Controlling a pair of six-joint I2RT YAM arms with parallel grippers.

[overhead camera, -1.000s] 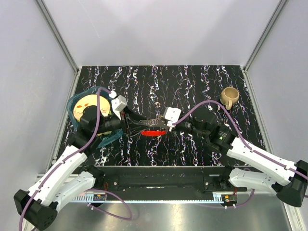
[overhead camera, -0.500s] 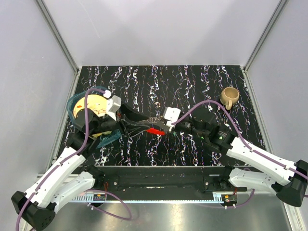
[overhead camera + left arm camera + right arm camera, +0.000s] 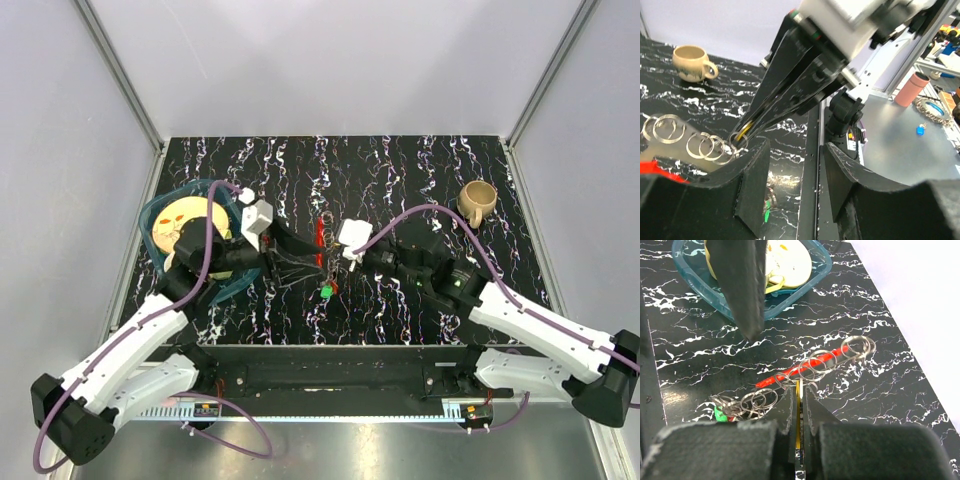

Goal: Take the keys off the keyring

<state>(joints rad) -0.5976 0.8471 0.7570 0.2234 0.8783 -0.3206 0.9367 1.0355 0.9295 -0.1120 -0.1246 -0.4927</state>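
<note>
We're mid-removal: right gripper (image 3: 798, 390) clamps the keyring (image 3: 812, 363), left gripper (image 3: 795, 147) gapes empty (just beside it); next, we judge, it must catch the green key (image 3: 719, 413)

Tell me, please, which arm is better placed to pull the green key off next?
Probably left. The left gripper is open and free beside the keyring, near the green key; the right gripper is shut, apparently pinching that ring, so it serves as anchor.

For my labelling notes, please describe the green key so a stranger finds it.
Find the middle of the black marbled table and the red piece. At the near end of its ring chain is the green key, the only bright green thing.
</note>
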